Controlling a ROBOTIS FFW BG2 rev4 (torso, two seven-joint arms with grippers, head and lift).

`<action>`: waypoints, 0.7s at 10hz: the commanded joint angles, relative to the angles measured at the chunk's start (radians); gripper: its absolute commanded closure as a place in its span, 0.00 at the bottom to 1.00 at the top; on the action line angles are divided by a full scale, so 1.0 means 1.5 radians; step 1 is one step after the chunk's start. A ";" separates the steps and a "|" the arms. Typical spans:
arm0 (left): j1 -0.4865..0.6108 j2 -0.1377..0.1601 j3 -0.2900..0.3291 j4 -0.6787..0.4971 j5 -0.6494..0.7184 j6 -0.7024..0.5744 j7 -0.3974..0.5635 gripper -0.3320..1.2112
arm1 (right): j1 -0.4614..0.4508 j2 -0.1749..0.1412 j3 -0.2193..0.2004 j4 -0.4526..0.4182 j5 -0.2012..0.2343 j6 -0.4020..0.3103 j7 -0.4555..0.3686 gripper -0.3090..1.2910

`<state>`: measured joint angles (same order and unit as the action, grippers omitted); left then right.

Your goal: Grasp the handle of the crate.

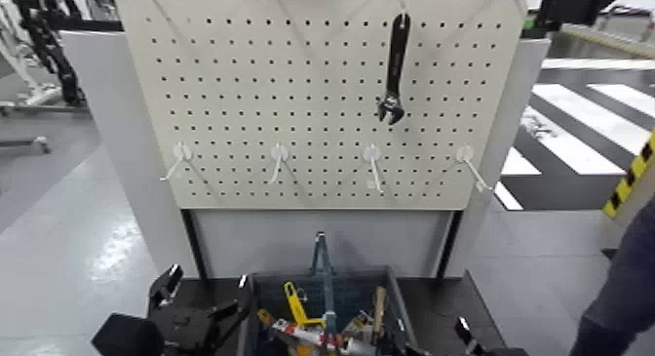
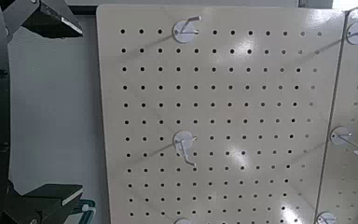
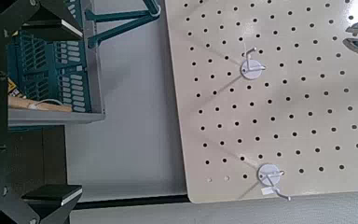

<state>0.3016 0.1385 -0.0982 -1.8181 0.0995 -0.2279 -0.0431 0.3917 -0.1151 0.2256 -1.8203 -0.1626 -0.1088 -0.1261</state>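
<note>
A: Where does the crate (image 1: 322, 311) stand?
B: On the floor just in front of the pegboard (image 1: 322, 97), below its lower edge. The handle (image 1: 321, 272) rises upright over the crate's middle.
A: What lies inside the crate?
B: Tools, either side of the handle.
A: And on the pegboard?
B: A wrench (image 1: 394, 69) hangs high on its right part, above a row of hooks (image 1: 372, 157).
A: The claws?
B: The left claw (image 1: 171, 292) sits left of the crate, the right claw (image 1: 466, 336) right of it.

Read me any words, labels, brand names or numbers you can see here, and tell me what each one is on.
No text can be read in any view.
Pegboard: plain, no lettering.
Wrench hanging on it: no legible marking.
Crate: no legible label.
Small tags by the hooks: too small to read.
</note>
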 commanded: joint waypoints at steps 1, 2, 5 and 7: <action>-0.002 0.000 -0.002 0.000 0.011 0.007 -0.003 0.29 | -0.001 -0.001 0.003 0.000 0.000 0.004 0.000 0.28; -0.003 0.000 -0.003 0.000 0.015 0.009 -0.003 0.29 | -0.002 -0.001 0.003 0.001 0.000 0.004 0.000 0.28; -0.016 0.009 -0.011 -0.001 0.086 0.060 -0.037 0.29 | -0.005 -0.002 0.004 0.007 -0.001 0.003 0.000 0.28; -0.041 0.020 -0.011 -0.007 0.169 0.125 -0.096 0.29 | -0.005 -0.003 0.005 0.005 -0.003 0.006 0.000 0.28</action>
<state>0.2526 0.1634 -0.1150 -1.8249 0.3085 -0.0721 -0.1846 0.3834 -0.1189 0.2323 -1.8117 -0.1663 -0.1016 -0.1258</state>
